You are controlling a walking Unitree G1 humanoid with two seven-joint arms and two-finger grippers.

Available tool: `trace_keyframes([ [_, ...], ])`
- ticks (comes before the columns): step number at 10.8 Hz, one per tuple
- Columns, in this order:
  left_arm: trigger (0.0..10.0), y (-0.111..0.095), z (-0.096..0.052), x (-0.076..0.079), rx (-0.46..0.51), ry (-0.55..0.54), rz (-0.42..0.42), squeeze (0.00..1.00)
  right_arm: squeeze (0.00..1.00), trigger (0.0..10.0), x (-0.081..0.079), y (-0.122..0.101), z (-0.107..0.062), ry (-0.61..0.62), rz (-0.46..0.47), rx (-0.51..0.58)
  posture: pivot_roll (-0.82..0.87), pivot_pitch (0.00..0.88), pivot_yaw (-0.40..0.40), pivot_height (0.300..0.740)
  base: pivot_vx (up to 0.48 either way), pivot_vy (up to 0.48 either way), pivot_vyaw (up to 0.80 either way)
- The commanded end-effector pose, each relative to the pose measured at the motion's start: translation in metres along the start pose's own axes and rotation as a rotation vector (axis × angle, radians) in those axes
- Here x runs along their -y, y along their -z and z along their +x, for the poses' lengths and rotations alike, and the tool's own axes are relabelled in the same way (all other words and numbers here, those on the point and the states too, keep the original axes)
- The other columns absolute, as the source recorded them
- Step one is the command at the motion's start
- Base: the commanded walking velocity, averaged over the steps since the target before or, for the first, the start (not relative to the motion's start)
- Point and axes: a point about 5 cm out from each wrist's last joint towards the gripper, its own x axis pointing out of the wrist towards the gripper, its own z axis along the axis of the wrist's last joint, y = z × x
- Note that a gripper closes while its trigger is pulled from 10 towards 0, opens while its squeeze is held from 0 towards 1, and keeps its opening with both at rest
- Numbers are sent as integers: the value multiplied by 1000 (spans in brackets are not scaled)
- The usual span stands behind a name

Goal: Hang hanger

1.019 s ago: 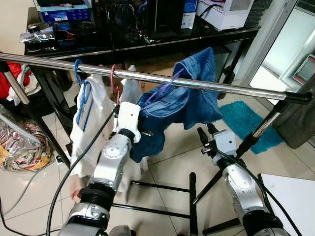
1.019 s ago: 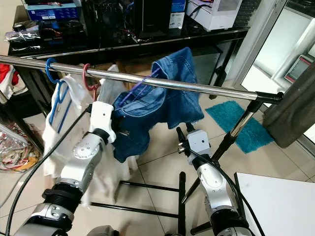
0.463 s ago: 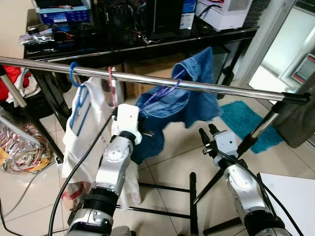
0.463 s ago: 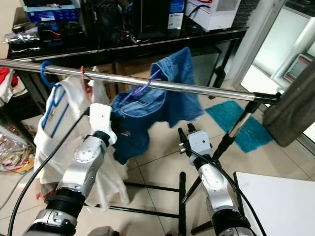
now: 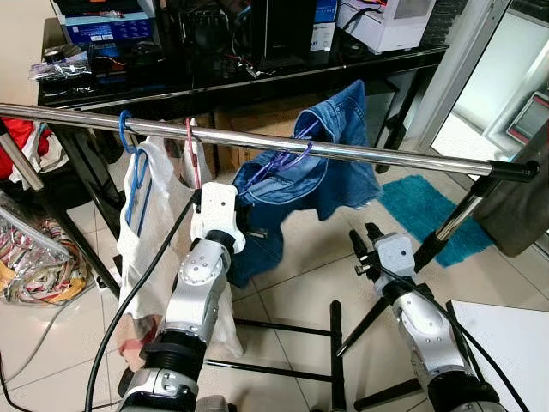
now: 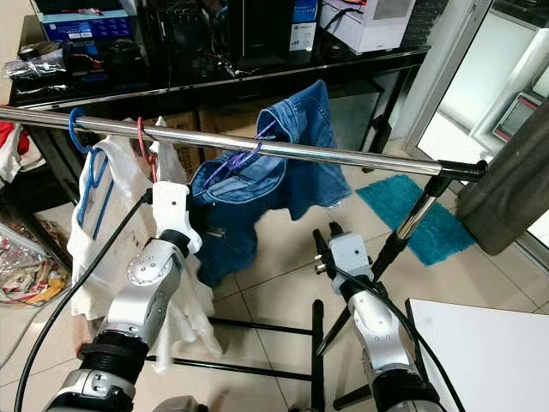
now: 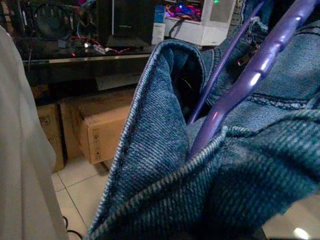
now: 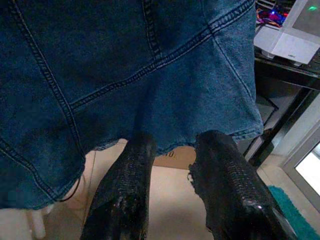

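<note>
A purple hanger (image 5: 287, 159) carrying a blue denim garment (image 5: 343, 172) has its hook over the steel rail (image 5: 386, 156). My left gripper (image 5: 249, 232) reaches into the denim just below the hanger, with its fingers buried in the cloth. The left wrist view shows the purple hanger (image 7: 250, 80) and the denim's (image 7: 150, 150) folded edge close up. My right gripper (image 5: 364, 238) is lower and to the right, under the denim's hem. Its two black fingers (image 8: 125, 190) stand apart with nothing between them, so it is open.
A blue hanger (image 5: 129, 142) and a red hanger (image 5: 190, 150) with white garments (image 5: 159, 223) hang to the left on the same rail. The rack's black base bars (image 5: 334, 343) cross the floor below. A black desk (image 5: 257, 69) stands behind, a teal mat (image 5: 420, 206) lies to the right.
The purple hook is over the rail and the denim hangs about as high as before. The white garments have swung. My right gripper has dropped slightly.
</note>
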Motion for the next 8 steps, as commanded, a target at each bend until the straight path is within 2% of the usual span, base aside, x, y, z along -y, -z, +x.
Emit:
trace_keyframes([
  [1,10000,23,-8,5,-93,-6,-47,0,0,10000,5,4,-3,22,-1,-24,218,0,-42,740,0,0,0],
  [4,10000,28,-11,22,-91,157,303,0,0,10000,9,7,-7,42,0,-32,212,0,-35,740,0,0,0],
  [6,10000,32,-15,20,-83,109,315,0,0,10000,11,8,-10,55,0,-34,205,0,-33,740,0,0,0],
  [8,10000,23,-12,5,-29,6,244,0,0,10000,12,9,-11,58,-2,-37,208,0,-36,740,0,0,0],
])
